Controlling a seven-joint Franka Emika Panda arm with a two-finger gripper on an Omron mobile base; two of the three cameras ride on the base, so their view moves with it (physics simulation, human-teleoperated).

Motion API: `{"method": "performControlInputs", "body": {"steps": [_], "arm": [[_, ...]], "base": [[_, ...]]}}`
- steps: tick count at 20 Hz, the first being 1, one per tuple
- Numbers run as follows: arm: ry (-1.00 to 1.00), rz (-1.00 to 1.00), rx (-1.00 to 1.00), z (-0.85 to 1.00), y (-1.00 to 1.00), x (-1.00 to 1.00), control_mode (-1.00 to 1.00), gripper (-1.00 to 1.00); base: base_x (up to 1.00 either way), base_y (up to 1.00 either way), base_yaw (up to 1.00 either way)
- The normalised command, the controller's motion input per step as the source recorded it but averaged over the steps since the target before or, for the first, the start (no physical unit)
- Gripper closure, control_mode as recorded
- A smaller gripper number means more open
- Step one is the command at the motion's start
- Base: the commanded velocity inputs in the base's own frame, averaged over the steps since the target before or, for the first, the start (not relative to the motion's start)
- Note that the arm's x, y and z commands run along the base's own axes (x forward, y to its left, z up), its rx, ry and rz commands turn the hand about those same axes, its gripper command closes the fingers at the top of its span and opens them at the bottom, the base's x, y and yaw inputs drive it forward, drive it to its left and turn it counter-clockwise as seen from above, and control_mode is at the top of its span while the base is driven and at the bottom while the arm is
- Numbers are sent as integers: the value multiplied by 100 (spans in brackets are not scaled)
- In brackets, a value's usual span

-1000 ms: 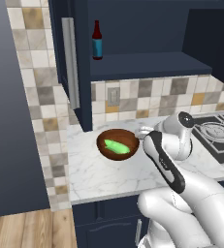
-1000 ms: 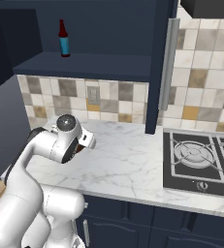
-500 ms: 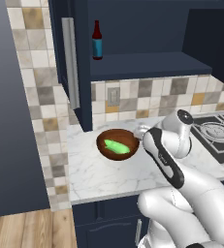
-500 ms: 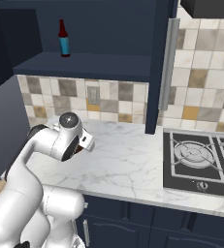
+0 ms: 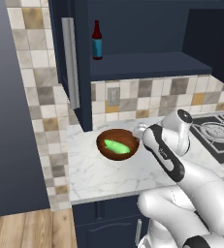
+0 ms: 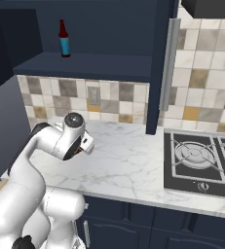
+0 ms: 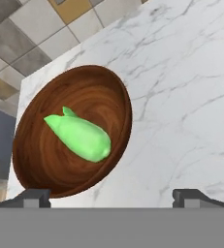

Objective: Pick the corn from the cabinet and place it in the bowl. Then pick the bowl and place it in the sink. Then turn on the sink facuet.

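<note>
Corn [image 7: 79, 136] lies in bowl [image 7: 36, 121] on surface [image 7: 181, 111], so step 1 looks done. Gripper [image 7: 111, 197] w/ jaws apart, just beside rim, prob. for rim grasp.

In the right base view the white arm's wrist and gripper cover nearly all of the round reddish-brown wooden bowl [image 6: 78, 150]. In the hand view, the bowl's lower rim hides behind the left dark fingertip [image 7: 32, 197].
</note>
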Motion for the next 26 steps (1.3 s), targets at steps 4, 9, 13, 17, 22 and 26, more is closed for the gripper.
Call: {"method": "performControlInputs", "body": {"steps": [4,9,13,17,22,26], "arm": [[0,-2,6,-35,14,1,-100,-100],[0,-1,1,-37,17,9,-100,-100],[0,-2,0,-27,19,23,-100,-100],[0,-2,0,-23,10,16,-100,-100],[0,-1,1,-32,5,4,-100,-100],[0,-1,1,-25,2,3,-100,-100]], "base": [[0,0,0],[0,0,0],[0,0,0],[0,0,0],[0,0,0],[0,0,0]]}}
